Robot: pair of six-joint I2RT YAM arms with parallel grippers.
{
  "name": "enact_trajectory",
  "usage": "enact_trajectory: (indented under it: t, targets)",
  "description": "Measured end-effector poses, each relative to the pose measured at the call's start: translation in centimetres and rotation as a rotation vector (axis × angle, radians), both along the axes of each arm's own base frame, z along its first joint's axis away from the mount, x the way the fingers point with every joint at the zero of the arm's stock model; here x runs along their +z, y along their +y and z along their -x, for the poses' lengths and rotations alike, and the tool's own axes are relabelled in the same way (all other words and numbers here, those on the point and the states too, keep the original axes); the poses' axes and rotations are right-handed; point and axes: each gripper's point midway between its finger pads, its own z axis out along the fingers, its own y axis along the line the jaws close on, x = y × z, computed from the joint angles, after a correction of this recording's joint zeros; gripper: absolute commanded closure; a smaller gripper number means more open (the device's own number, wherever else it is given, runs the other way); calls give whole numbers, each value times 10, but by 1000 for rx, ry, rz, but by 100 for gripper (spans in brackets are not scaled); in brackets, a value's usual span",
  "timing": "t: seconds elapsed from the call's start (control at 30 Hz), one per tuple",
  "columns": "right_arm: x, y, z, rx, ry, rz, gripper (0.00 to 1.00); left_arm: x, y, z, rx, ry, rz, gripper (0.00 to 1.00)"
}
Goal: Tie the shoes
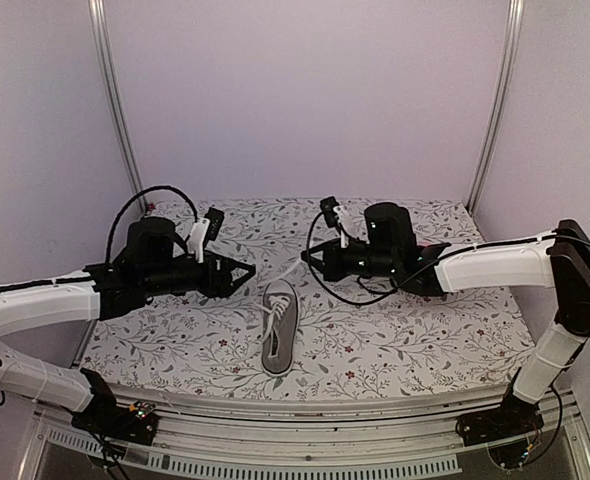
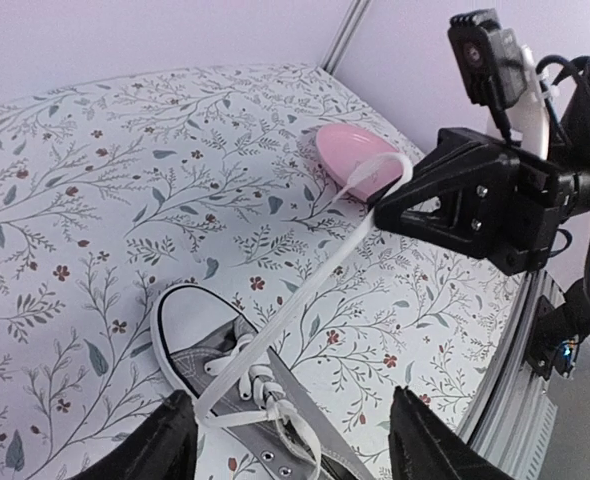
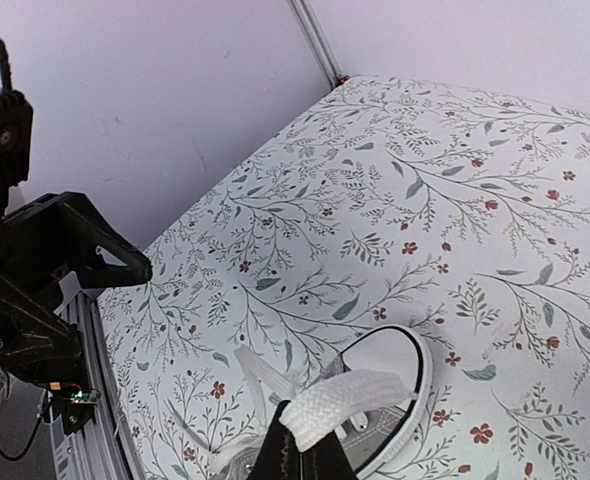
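Note:
The grey sneaker (image 1: 278, 338) with white toe cap lies mid-table, toe pointing away from the arm bases. My right gripper (image 1: 310, 258) hovers just past the toe. It is shut on one white lace (image 3: 370, 398), which runs taut from the eyelets up to its tips (image 2: 383, 205). My left gripper (image 1: 243, 275) hangs open to the left of the shoe, a little above it. In the left wrist view its fingers (image 2: 165, 440) stand wide apart on either side of the laced part of the shoe (image 2: 215, 365), with nothing between them. The other lace end (image 3: 247, 368) lies loose beside the shoe.
A pink round plate (image 2: 355, 160) sits on the flowered tablecloth (image 1: 395, 340) behind the right gripper. Lilac walls with metal corner posts (image 1: 115, 110) close in the back and sides. The table's near rail (image 1: 305, 440) carries both arm bases.

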Motion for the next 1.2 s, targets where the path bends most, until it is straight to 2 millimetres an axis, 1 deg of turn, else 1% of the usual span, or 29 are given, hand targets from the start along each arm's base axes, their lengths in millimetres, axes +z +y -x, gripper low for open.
enact_trajectory:
  t: [0.07, 0.1, 0.2, 0.33, 0.4, 0.47, 0.53, 0.67, 0.83, 0.87, 0.9, 1.07, 1.2]
  targets:
    - [-4, -13, -4, -40, 11, 6, 98, -9, 6, 1, 37, 12, -2, 46]
    - [-5, -18, -5, -56, 16, 7, 98, -16, 7, 1, 49, 28, -6, 48]
    - [-9, -35, -9, -111, 29, 12, 98, -41, -6, 4, 46, 85, -39, 51]
    - [-14, -58, -16, -186, 45, 16, 98, -85, -30, 15, 19, 177, -129, 49]
    - [-15, -67, -19, -214, 50, 15, 98, -99, -36, 20, 12, 206, -163, 46]
    - [-14, -74, -21, -236, 49, 14, 98, -107, -40, 23, 8, 223, -184, 45]
    - [-12, -79, -23, -252, 45, 12, 98, -112, -42, 24, 12, 235, -199, 46]
    - [-7, -85, -24, -270, 35, 6, 98, -118, -40, 24, 27, 249, -214, 58]
    - [-2, -86, -23, -275, 27, -1, 98, -125, -38, 24, 43, 264, -238, 79]
    - [-3, -87, -23, -276, 27, 1, 98, -126, -38, 24, 46, 267, -239, 86]
    - [-4, -88, -22, -278, 29, 3, 98, -127, -38, 23, 48, 267, -244, 90]
    - [-4, -97, -22, -309, 24, 14, 98, -126, -36, 22, 66, 266, -253, 100]
    - [4, -114, -21, -373, 7, 26, 98, -128, -33, 20, 85, 267, -262, 100]
